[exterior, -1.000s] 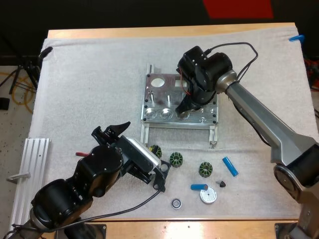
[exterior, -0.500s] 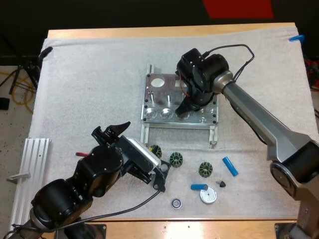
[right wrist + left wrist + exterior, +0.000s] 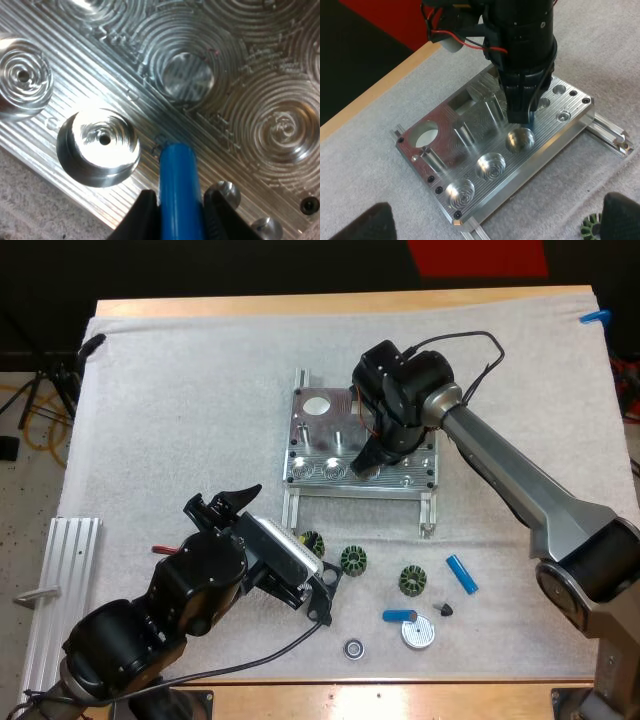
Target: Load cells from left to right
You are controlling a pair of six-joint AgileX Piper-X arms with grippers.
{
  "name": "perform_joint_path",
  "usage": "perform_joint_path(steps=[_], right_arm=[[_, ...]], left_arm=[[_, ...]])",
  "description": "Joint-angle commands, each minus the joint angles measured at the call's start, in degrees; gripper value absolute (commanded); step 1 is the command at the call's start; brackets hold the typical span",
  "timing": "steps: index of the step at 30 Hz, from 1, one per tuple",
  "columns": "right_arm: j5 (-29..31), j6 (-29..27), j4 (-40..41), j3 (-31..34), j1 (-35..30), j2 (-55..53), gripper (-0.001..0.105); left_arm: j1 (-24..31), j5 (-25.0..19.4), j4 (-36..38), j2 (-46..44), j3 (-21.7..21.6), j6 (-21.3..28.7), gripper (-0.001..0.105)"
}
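Observation:
The metal fixture [image 3: 345,445] lies mid-mat, and its front row of round pockets [image 3: 491,165] stands empty. My right gripper [image 3: 366,464] points down over the fixture's front row, shut on a blue cylinder [image 3: 179,185]. The cylinder's lower end touches the ribbed surface just beside the third pocket [image 3: 98,145], not inside it. From the left wrist view, the right gripper [image 3: 522,112] hovers at that pocket [image 3: 520,139]. My left gripper [image 3: 283,548] is open, held high, aimed at the fixture. Two more blue cylinders [image 3: 461,573] [image 3: 400,616] lie on the mat.
Three dark green toothed rings [image 3: 353,560] sit in front of the fixture. A white round cap [image 3: 418,633], a small black cone [image 3: 446,609] and a small ring [image 3: 353,648] lie near the front edge. An aluminium rail [image 3: 60,590] lies at the left.
My right gripper has edged slightly down over the fixture's front row with the blue cylinder. The left arm has not moved.

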Motion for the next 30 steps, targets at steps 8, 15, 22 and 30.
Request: perform_joint_path(steps=[8, 15, 22, 30], right_arm=[[0.16, -0.33, -1.59, -0.43, -0.02, 0.89, 0.0], [0.16, 0.06, -3.34, -0.43, -0.02, 0.88, 0.0], [0.16, 0.94, -2.32, -0.43, -0.02, 1.02, 0.0], [1.34, 1.08, -2.46, -0.43, -0.02, 1.16, 0.001]], left_arm=[[0.06, -1.07, -0.61, -0.31, -0.34, -0.71, 0.08], [0.06, -1.07, -0.61, -0.31, -0.34, -0.71, 0.08], [0.06, -1.07, -0.61, -0.31, -0.34, -0.71, 0.08], [0.06, -1.07, -0.53, -0.31, -0.34, -0.71, 0.08]])
